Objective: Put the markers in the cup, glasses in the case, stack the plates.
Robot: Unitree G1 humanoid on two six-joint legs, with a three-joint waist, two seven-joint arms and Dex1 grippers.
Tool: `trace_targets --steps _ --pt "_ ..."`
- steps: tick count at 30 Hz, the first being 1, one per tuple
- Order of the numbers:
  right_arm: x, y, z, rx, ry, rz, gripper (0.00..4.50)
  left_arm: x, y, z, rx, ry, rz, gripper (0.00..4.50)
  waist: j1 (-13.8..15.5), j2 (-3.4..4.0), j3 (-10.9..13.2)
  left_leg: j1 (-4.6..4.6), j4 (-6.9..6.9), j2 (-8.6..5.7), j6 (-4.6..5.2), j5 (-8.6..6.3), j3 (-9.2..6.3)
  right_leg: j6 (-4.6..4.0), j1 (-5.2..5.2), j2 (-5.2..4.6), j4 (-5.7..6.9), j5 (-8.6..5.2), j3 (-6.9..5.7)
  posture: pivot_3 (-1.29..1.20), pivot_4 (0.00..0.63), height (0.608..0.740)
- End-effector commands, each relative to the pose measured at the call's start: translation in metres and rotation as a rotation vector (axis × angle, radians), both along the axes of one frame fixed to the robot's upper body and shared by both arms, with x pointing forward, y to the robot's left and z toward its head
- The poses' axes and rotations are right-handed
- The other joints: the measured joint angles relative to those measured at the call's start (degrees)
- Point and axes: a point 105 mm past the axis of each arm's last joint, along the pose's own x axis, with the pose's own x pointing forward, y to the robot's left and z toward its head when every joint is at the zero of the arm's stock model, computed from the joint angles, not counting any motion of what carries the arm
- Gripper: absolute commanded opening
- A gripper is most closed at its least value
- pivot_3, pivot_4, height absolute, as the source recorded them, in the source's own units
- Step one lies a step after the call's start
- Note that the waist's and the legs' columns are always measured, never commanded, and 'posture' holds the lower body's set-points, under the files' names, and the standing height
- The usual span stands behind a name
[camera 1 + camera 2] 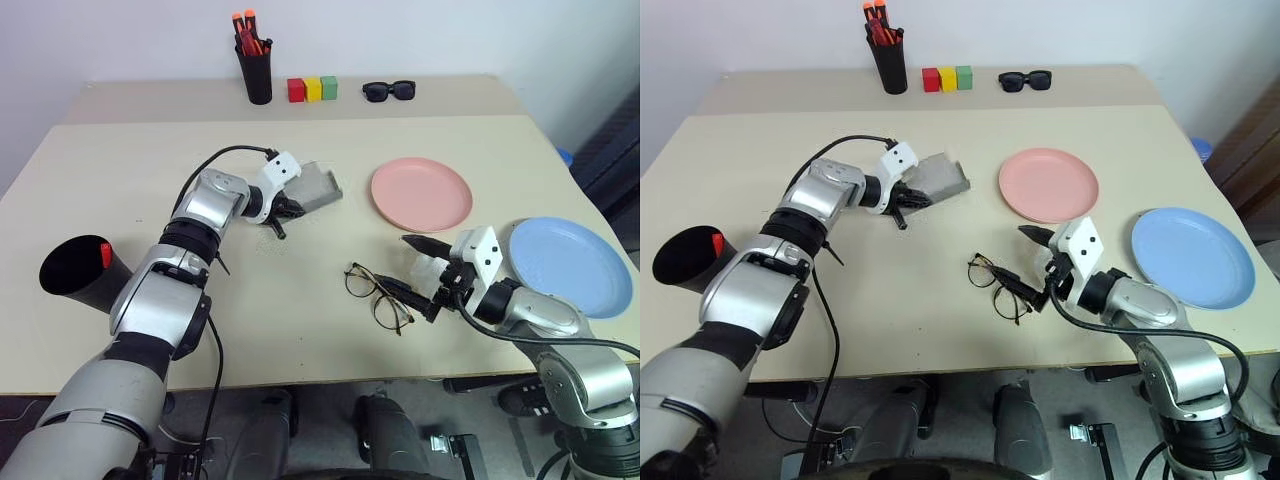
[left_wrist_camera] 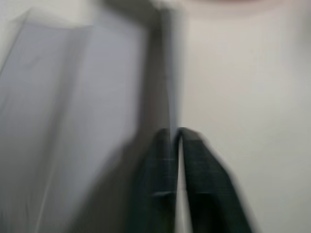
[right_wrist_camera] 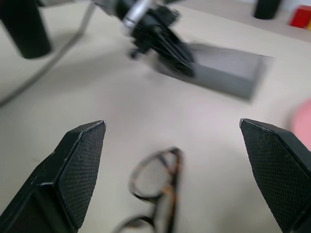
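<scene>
Step in hand looked like the glasses-into-case part. The left gripper was pinched shut at the near edge of the grey case; the left wrist view showed its fingers pressed together right at a thin grey wall, likely nipping it, but blur left that unsure. The case sat mid-table, just beside the pink plate. The right gripper was spread wide and empty, hovering just beside the glasses, which lay folded on the table between the two arms, apart from the case. The blue plate lay at the right, not stacked on the pink one. The cup stood upright at the left edge with a red marker cap showing inside; the second marker could not be made out.

Next move probably called for the left arm steadying or opening the case while the right gripper came down over the glasses' frame and closed gently, since thin wire slips and bends easily.
</scene>
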Motion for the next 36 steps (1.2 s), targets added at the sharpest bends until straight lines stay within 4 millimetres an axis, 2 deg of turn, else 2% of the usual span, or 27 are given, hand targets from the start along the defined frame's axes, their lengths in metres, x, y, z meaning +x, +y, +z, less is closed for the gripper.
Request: trace_targets --steps 1,5,9,13,18,21,27,33,36 --pt "0.003 -0.008 0.012 -0.016 -0.062 -0.018 4.50 0.001 -0.001 0.013 0.009 -0.064 -0.045 0.06 0.0 0.00 0.0 0.00 0.00 0.00 0.00 0.00 0.00 0.00 0.00 0.00 0.00 0.00 0.00 0.00 0.150 0.740" --pt "0.004 -0.010 0.014 -0.025 -0.065 -0.013 4.50 -0.016 -0.002 0.013 0.031 -0.110 -0.213 0.06 -0.2 0.00 0.0 0.00 0.01 0.00 0.01 0.00 0.00 0.00 0.00 0.00 0.01 0.00 0.00 0.00 0.150 0.740" --pt "0.006 -0.008 0.017 -0.031 -0.061 0.013 4.50 -0.057 0.005 0.009 0.081 -0.116 -0.482 0.06 -0.5 0.05 0.0 0.02 -0.03 0.05 0.01 -0.01 0.00 -0.02 -0.04 -0.01 0.03 0.00 0.03 0.00 0.150 0.740" --pt "0.004 -0.004 0.015 -0.036 -0.020 0.051 4.50 -0.072 0.012 0.006 0.106 -0.076 -0.531 0.06 0.1 0.05 0.0 0.01 0.01 0.04 0.01 -0.01 -0.09 -0.07 -0.01 -0.03 0.02 -0.01 0.04 0.00 0.150 0.740" --pt "0.001 -0.001 0.011 -0.035 0.044 0.082 4.50 -0.074 0.013 0.004 0.098 -0.029 -0.496 0.06 1.0 0.05 0.0 0.01 0.07 0.02 0.06 -0.03 -0.09 -0.20 0.04 -0.07 -0.02 -0.09 0.03 0.00 0.150 0.740" --pt "0.002 -0.003 0.007 -0.054 0.084 0.077 4.50 -0.076 0.010 0.006 0.075 -0.010 -0.483 0.91 1.1 0.05 0.0 0.01 0.08 0.02 0.06 -0.03 -0.08 -0.15 0.04 -0.06 0.00 -0.07 0.03 0.00 0.150 0.740" --pt "0.002 -0.002 0.002 -0.089 0.153 0.081 4.50 -0.074 0.003 0.016 0.000 -0.029 -0.449 3.82 1.0 0.05 0.0 0.01 0.10 0.02 0.07 -0.03 -0.08 -0.07 0.04 -0.06 0.02 -0.02 0.03 0.00 0.150 0.740" --pt "0.007 0.008 0.000 -0.138 0.176 0.073 4.50 -0.072 -0.005 0.051 -0.173 -0.143 -0.401 3.82 1.0 0.05 0.0 0.02 0.10 0.03 0.07 -0.03 -0.10 -0.04 0.02 -0.05 0.03 -0.01 0.02 0.00 0.150 0.740" --pt "0.007 0.016 0.000 -0.175 0.187 0.082 4.50 -0.083 -0.001 0.058 -0.173 -0.265 -0.391 3.82 0.7 0.07 0.0 0.02 0.10 0.04 0.07 -0.03 -0.11 -0.04 0.01 -0.07 0.03 -0.01 0.04 0.00 0.150 0.740"
